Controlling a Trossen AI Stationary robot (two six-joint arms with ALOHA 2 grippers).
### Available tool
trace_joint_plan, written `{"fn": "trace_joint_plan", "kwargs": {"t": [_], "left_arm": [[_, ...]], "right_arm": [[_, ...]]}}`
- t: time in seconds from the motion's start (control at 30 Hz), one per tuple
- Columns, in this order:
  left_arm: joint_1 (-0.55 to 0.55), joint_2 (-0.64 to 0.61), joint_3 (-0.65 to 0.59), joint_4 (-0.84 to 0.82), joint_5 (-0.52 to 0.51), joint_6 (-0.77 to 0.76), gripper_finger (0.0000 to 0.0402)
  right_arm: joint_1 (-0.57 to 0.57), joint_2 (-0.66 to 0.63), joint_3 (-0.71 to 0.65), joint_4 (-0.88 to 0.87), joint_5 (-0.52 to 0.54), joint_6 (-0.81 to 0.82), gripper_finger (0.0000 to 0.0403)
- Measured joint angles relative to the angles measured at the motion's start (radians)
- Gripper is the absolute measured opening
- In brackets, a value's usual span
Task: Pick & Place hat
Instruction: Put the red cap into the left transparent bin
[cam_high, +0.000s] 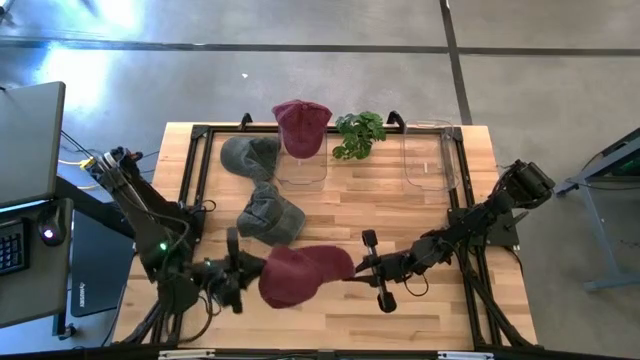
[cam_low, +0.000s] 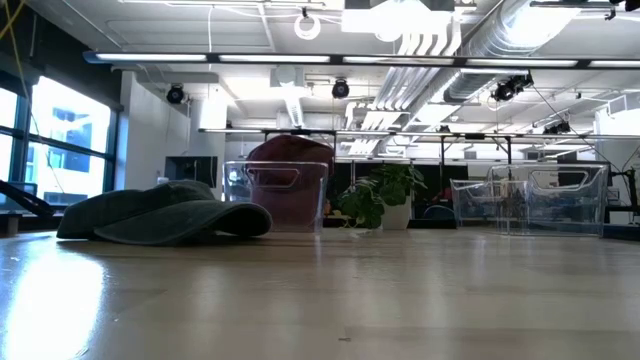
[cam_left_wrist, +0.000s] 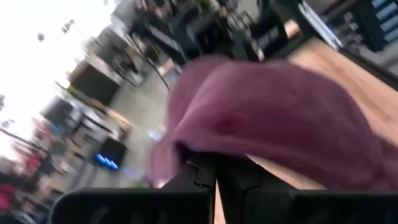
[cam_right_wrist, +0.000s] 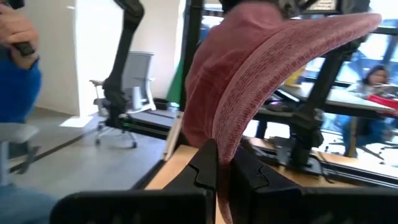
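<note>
Above the worktop's (cam_high: 420, 200) near edge, I've both grippers' fingers clamped on the maroon fabric cap (cam_high: 300, 273), left gripper (cam_high: 256, 268) and right gripper (cam_high: 352, 268); next it needs carrying to a clear plastic bin (cam_high: 430, 160).

The maroon cap (cam_right_wrist: 261, 68) is soft, matt, ribbed cloth; the grey caps (cam_high: 268, 213) look like faded cloth. The worktop (cam_high: 330, 320) is pale, smooth wood. The far bins (cam_low: 275, 195) are clear glossy plastic.

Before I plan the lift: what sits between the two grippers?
Only the maroon cap, in the high view: left gripper is shut on one side, right gripper on its brim.
</note>
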Motion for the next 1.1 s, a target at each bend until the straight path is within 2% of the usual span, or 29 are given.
{"fn": "trace_joint_plan", "kwargs": {"t": [0.13, 0.27, 0.37, 0.47, 0.63, 0.73, 0.83, 0.93, 1.03, 1.1], "left_arm": [[-0.01, -0.092, 0.001, -0.303, 0.044, -0.313, 0.0], [-0.048, -0.14, -0.006, -0.58, -0.002, -0.628, 0.0], [-0.07, -0.143, -0.076, -0.631, -0.034, -0.787, 0.0], [-0.084, -0.142, -0.186, -0.522, -0.037, -0.879, 0.0], [-0.06, -0.144, -0.344, -0.2, -0.016, -0.85, 0.0007], [-0.002, -0.148, -0.37, -0.071, 0.116, -0.755, 0.0038], [0.06, -0.157, -0.37, 0.038, 0.246, -0.657, 0.0093], [0.11, -0.189, -0.369, 0.088, 0.352, -0.61, 0.0157], [0.151, -0.237, -0.369, 0.037, 0.433, -0.618, 0.0213], [0.165, -0.28, -0.369, -0.024, 0.44, -0.644, 0.0238]], "right_arm": [[0.0, -0.003, 0.0, 0.001, 0.073, 0.0, 0.0007], [0.001, -0.005, 0.0, 0.007, 0.137, -0.001, 0.0007], [0.007, -0.006, 0.0, 0.007, 0.239, -0.001, 0.0007], [0.02, -0.029, 0.0, -0.009, 0.33, -0.009, 0.0007], [0.045, -0.085, 0.0, -0.084, 0.354, -0.011, 0.0007], [0.055, -0.086, 0.0, -0.101, 0.364, -0.01, 0.0007], [0.056, -0.086, 0.0, -0.118, 0.364, -0.004, 0.0007], [0.056, -0.086, 0.0, -0.126, 0.362, -0.004, 0.0007], [0.056, -0.086, 0.0, -0.131, 0.349, -0.003, 0.0007], [0.059, -0.086, 0.0, -0.14, 0.344, -0.002, 0.0007]]}}
